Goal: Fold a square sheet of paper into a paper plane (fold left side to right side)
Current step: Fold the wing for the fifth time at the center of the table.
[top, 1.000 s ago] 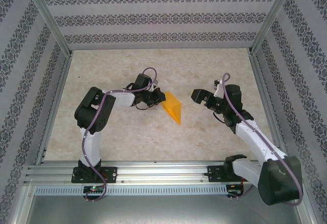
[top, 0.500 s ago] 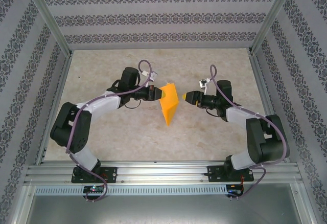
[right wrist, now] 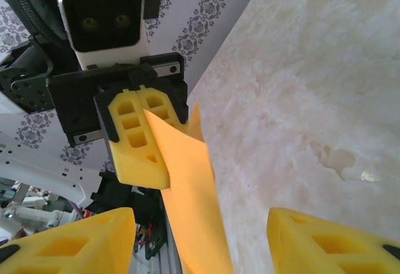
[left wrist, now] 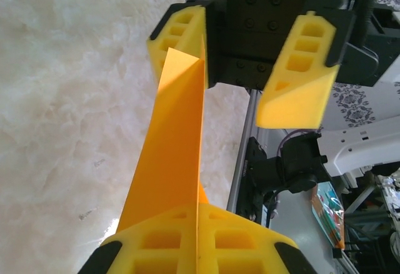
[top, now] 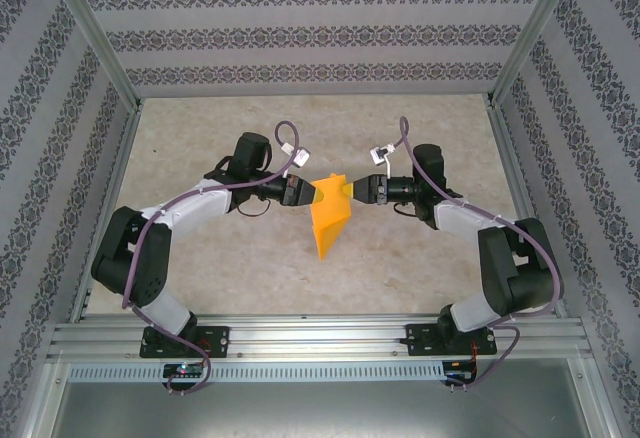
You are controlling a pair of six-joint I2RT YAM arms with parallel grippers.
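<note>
Risk lies in the handover: if the right gripper [top: 352,189] shuts off-centre, or either arm pulls before the pinch is firm, we could tear the paper [top: 328,220], skew its crease or drop it onto the tabletop [top: 250,278]. Our left gripper [top: 305,194] is clamped tight on the paper's left corner, holding it in the air. The right gripper stands partly open and grips nothing; its jaws straddle the opposite corner, both apart from the paper.

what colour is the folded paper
The folded paper is plain bright orange, clearest in the top external view.
</note>
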